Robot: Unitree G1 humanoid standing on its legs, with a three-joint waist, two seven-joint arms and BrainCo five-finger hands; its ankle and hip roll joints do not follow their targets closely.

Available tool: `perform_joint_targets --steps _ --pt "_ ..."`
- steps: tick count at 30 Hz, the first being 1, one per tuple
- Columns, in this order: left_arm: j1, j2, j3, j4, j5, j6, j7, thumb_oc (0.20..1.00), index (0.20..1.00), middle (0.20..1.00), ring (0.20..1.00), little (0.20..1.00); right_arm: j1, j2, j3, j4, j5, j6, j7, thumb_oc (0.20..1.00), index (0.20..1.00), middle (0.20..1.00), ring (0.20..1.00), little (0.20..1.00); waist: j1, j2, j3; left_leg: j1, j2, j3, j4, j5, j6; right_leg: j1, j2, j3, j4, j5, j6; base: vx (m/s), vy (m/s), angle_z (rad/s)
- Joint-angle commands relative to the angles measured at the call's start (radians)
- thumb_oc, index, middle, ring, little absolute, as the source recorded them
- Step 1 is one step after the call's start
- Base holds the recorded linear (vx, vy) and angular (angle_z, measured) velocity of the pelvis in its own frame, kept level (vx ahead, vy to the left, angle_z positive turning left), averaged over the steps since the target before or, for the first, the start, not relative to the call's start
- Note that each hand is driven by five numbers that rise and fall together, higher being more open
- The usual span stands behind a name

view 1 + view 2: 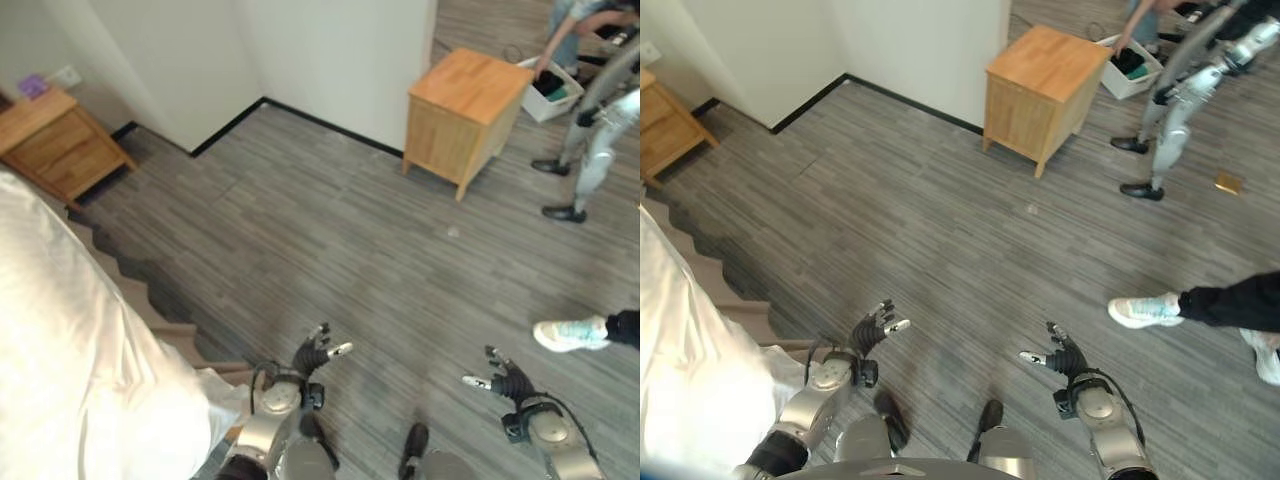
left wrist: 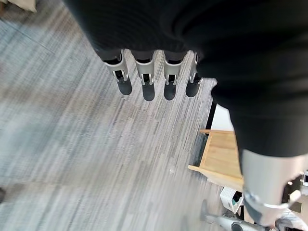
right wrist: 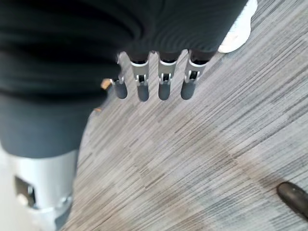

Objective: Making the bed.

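Note:
The bed (image 1: 70, 350) with its white glossy cover fills the lower left, its brown base stepping out beside it. My left hand (image 1: 312, 358) hangs over the grey floor just right of the bed's corner, fingers relaxed and holding nothing. My right hand (image 1: 508, 382) hangs further right over the floor, also open and empty. In the left wrist view my fingers (image 2: 144, 79) point straight over bare carpet. In the right wrist view my fingers (image 3: 163, 79) do the same.
A wooden nightstand (image 1: 55, 140) stands at the far left by the wall. A wooden cabinet (image 1: 462, 115) stands at the back right. Another robot's legs (image 1: 590, 150) and a person's white shoe (image 1: 568, 333) are at the right. A white bin (image 1: 553, 88) sits behind the cabinet.

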Motion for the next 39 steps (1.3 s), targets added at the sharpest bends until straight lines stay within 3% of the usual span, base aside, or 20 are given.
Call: perform_joint_targets --steps 1,4,5,6,7,9,11,12,14,17,19,22,26,28,31,33,34,37,38,39 --pt "-0.006 0.029 0.010 -0.082 -0.026 -0.028 0.012 1.000 1.000 1.000 1.000 1.000 0.041 -0.054 -0.013 -0.122 -0.015 -0.017 0.005 1.000 1.000 1.000 1.000 1.000 -0.005 0.072 -0.071 0.020 0.031 0.009 -0.051 0.215 0.004 0.123 -0.165 -0.093 0.119 -0.110 0.145 0.59 0.148 0.27" --pt "-0.004 0.047 0.004 -0.096 -0.027 -0.019 0.002 1.000 1.000 1.000 1.000 1.000 0.035 -0.035 0.000 -0.116 -0.034 -0.018 0.004 1.000 1.000 1.000 1.000 1.000 0.012 0.044 -0.083 0.049 -0.018 0.052 -0.048 0.198 0.048 0.074 -0.242 -0.058 0.356 -0.085 0.166 0.38 0.115 0.09" --pt "-0.004 0.047 0.004 -0.096 -0.027 -0.019 0.002 1.000 1.000 1.000 1.000 1.000 0.035 -0.035 0.000 -0.116 -0.034 -0.018 0.004 1.000 1.000 1.000 1.000 1.000 0.012 0.044 -0.083 0.049 -0.018 0.052 -0.048 0.198 0.048 0.074 -0.242 -0.058 0.356 -0.085 0.166 0.31 0.218 -0.25" --pt "-0.013 0.062 -0.006 -0.104 -0.027 -0.012 0.000 1.000 1.000 1.000 1.000 1.000 0.029 -0.026 0.010 -0.121 -0.053 -0.014 0.009 1.000 1.000 1.000 1.000 1.000 0.002 0.033 -0.069 0.093 -0.066 0.072 -0.049 0.147 0.096 0.001 -0.336 -0.029 0.537 0.019 0.195 0.28 0.253 -0.05" --pt "-0.015 0.069 -0.005 -0.112 -0.030 -0.011 0.002 1.000 1.000 1.000 1.000 1.000 0.027 -0.018 0.008 -0.130 -0.050 -0.010 0.010 1.000 1.000 1.000 1.000 1.000 -0.005 0.024 -0.055 0.115 -0.101 0.079 -0.051 0.121 0.118 -0.064 -0.383 0.012 0.620 0.068 0.195 0.36 0.308 0.12" --pt "-0.020 0.073 -0.008 -0.110 -0.037 -0.013 0.004 1.000 1.000 1.000 1.000 1.000 0.023 -0.004 0.012 -0.125 -0.048 -0.009 0.003 1.000 1.000 1.000 1.000 1.000 -0.012 0.022 -0.048 0.148 -0.145 0.056 -0.058 0.068 0.139 -0.130 -0.420 0.032 0.616 0.100 0.195 0.27 0.160 0.42" --pt "-0.038 0.074 -0.010 -0.108 -0.047 -0.009 0.015 1.000 1.000 1.000 1.000 1.000 0.006 -0.004 0.020 -0.125 -0.052 -0.006 -0.004 1.000 1.000 1.000 1.000 1.000 -0.029 0.026 -0.035 0.167 -0.174 0.010 -0.063 0.038 0.142 -0.177 -0.381 0.066 0.568 0.060 0.188 0.37 0.085 0.75" --pt "-0.045 0.063 -0.010 -0.105 -0.065 -0.013 0.023 1.000 1.000 1.000 1.000 1.000 0.001 -0.003 0.020 -0.126 -0.042 -0.006 -0.010 1.000 1.000 1.000 1.000 1.000 -0.044 0.026 -0.029 0.181 -0.195 -0.036 -0.065 0.021 0.136 -0.207 -0.321 0.093 0.484 -0.004 0.173 0.31 0.039 0.95" --pt "-0.046 0.056 -0.010 -0.097 -0.069 -0.014 0.026 1.000 1.000 1.000 1.000 1.000 0.001 -0.001 0.021 -0.129 -0.037 -0.007 -0.014 1.000 1.000 1.000 1.000 1.000 -0.051 0.024 -0.027 0.187 -0.202 -0.054 -0.066 0.017 0.131 -0.209 -0.292 0.101 0.414 -0.028 0.162 0.22 -0.019 1.07" --pt "-0.037 0.044 0.001 -0.080 -0.064 -0.023 0.025 1.000 1.000 1.000 1.000 1.000 -0.001 0.004 0.022 -0.132 -0.027 -0.009 -0.016 1.000 1.000 1.000 1.000 1.000 -0.062 0.011 -0.037 0.206 -0.216 -0.102 -0.070 -0.006 0.112 -0.223 -0.237 0.128 0.201 0.009 0.159 0.24 -0.068 1.05" --pt "-0.020 0.038 0.015 -0.079 -0.060 -0.030 0.019 1.000 1.000 1.000 1.000 1.000 0.001 0.009 0.026 -0.127 -0.030 -0.010 -0.012 1.000 1.000 1.000 1.000 1.000 -0.068 -0.001 -0.049 0.208 -0.222 -0.114 -0.070 -0.013 0.110 -0.260 -0.232 0.135 0.086 0.100 0.169 0.21 -0.102 0.75" --pt "-0.001 0.034 0.024 -0.077 -0.053 -0.034 0.019 1.000 1.000 1.000 1.000 1.000 -0.001 0.022 0.034 -0.108 -0.042 -0.011 -0.020 1.000 1.000 1.000 1.000 1.000 -0.083 -0.008 -0.052 0.241 -0.234 -0.165 -0.070 -0.046 0.101 -0.340 -0.219 0.201 0.034 0.149 0.186 0.28 -0.088 0.10" --pt "-0.001 0.034 0.010 -0.060 -0.041 -0.051 0.017 1.000 1.000 1.000 1.000 1.000 0.014 0.034 0.036 -0.077 -0.042 -0.008 -0.020 1.000 1.000 1.000 1.000 1.000 -0.117 -0.016 -0.050 0.283 -0.271 -0.281 -0.070 -0.099 0.110 -0.389 -0.188 0.411 0.038 0.153 0.192 0.29 -0.067 0.68" --pt "-0.003 0.028 -0.012 -0.051 -0.027 -0.056 -0.008 1.000 1.000 1.000 1.000 1.000 0.037 0.035 0.036 -0.054 -0.033 -0.010 -0.010 1.000 1.000 1.000 1.000 1.000 -0.120 -0.025 -0.057 0.301 -0.292 -0.318 -0.070 -0.117 0.115 -0.345 -0.189 0.416 0.045 0.152 0.186 0.16 -0.109 1.08" --pt "-0.013 0.019 -0.036 -0.046 -0.041 -0.055 -0.027 1.000 1.000 1.000 1.000 1.000 0.058 0.031 0.017 -0.042 -0.020 -0.010 -0.002 1.000 1.000 1.000 1.000 1.000 -0.145 -0.004 -0.057 0.296 -0.291 -0.388 -0.060 -0.117 0.111 -0.306 -0.192 0.422 0.034 0.147 0.175 0.18 -0.157 1.20" --pt "0.024 0.039 -0.037 -0.056 -0.092 -0.064 -0.095 1.000 1.000 1.000 1.000 1.000 0.079 -0.002 -0.009 -0.051 -0.012 -0.024 0.025 1.000 1.000 1.000 1.000 1.000 -0.147 0.026 -0.054 0.224 -0.263 -0.419 0.178 -0.130 0.073 -0.234 -0.197 0.345 0.056 0.109 0.131 0.32 -0.392 1.62" --pt "0.040 0.059 -0.024 -0.067 -0.122 -0.064 -0.113 1.000 1.000 1.000 1.000 1.000 0.083 -0.030 -0.025 -0.063 0.001 -0.031 0.032 1.000 1.000 1.000 1.000 1.000 -0.148 0.034 -0.031 0.140 -0.189 -0.391 0.398 -0.011 0.014 -0.159 -0.182 0.281 0.046 0.077 0.095 0.22 -0.341 1.16" --pt "0.039 0.062 -0.016 -0.062 -0.152 -0.052 -0.116 1.000 1.000 1.000 1.000 1.000 0.081 -0.035 -0.030 -0.061 0.011 -0.028 0.030 1.000 1.000 1.000 1.000 1.000 -0.141 0.024 -0.024 0.092 -0.159 -0.385 0.473 0.052 -0.012 -0.132 -0.175 0.261 0.039 0.062 0.068 0.11 -0.281 0.74" --pt "0.035 0.057 0.005 -0.046 -0.194 -0.040 -0.124 1.000 1.000 1.000 1.000 1.000 0.068 -0.043 -0.028 -0.058 0.021 -0.020 0.029 1.000 1.000 1.000 1.000 1.000 -0.117 0.007 -0.006 0.038 -0.071 -0.257 0.546 0.132 -0.038 -0.066 -0.156 0.211 0.012 0.025 0.042 0.16 -0.261 0.67" --pt "0.035 0.057 0.006 -0.046 -0.195 -0.040 -0.124 1.000 1.000 1.000 1.000 1.000 0.067 -0.042 -0.028 -0.058 0.021 -0.020 0.029 1.000 1.000 1.000 1.000 1.000 -0.116 0.008 -0.005 0.038 -0.069 -0.256 0.549 0.131 -0.038 -0.066 -0.154 0.212 0.013 0.024 0.042 0.25 -0.296 0.26"
